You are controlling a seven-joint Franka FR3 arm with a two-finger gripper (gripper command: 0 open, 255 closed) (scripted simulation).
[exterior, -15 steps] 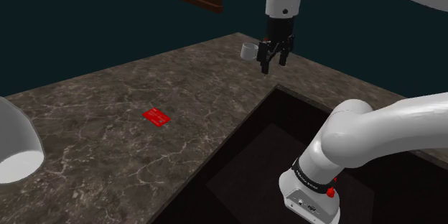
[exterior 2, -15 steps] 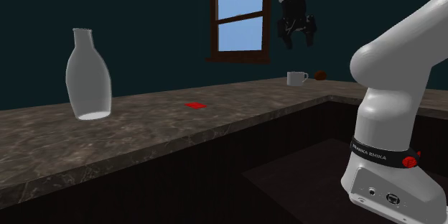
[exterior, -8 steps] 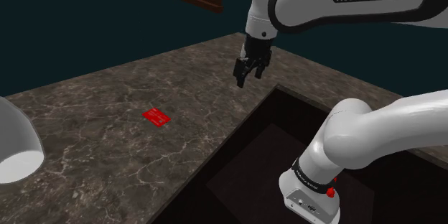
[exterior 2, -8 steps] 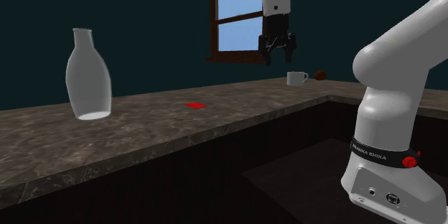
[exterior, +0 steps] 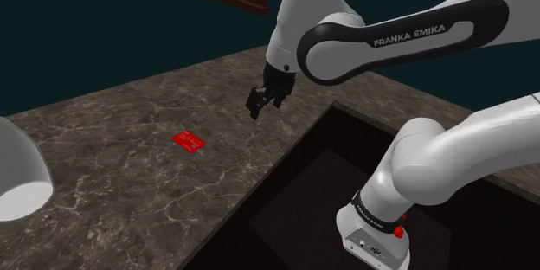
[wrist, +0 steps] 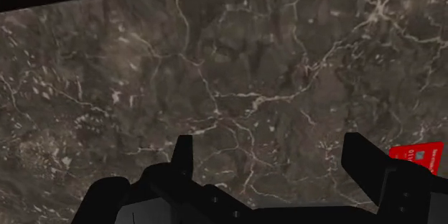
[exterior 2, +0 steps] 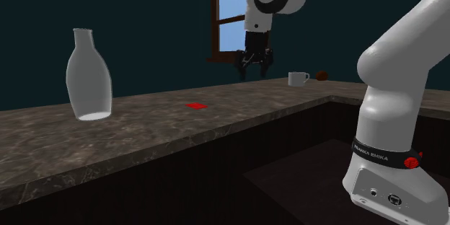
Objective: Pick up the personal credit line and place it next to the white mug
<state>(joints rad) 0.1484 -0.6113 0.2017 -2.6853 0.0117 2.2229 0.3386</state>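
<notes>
The approach to the pick is judged to be the step in hand, since nothing is grasped yet. The tool (exterior: 261,106) is seen above the dark marbled desk (exterior: 104,130), near the middle of the shoulder view, with its fingers spread apart and empty. The red card (exterior: 189,140) — taken to be the credit line — lies flat on the desk left of centre in that view, apart from the tool and lower in the frame. In the wrist view it is found just outside one finger, not between the two. The white mug (exterior 2: 296,78) stands right of centre in the second exterior view, well apart from the card. Next, the tool would have to be centred over the card, lowered to the desk and closed across its thin edges — little is offered there to grip, so a slip is to be feared.
</notes>
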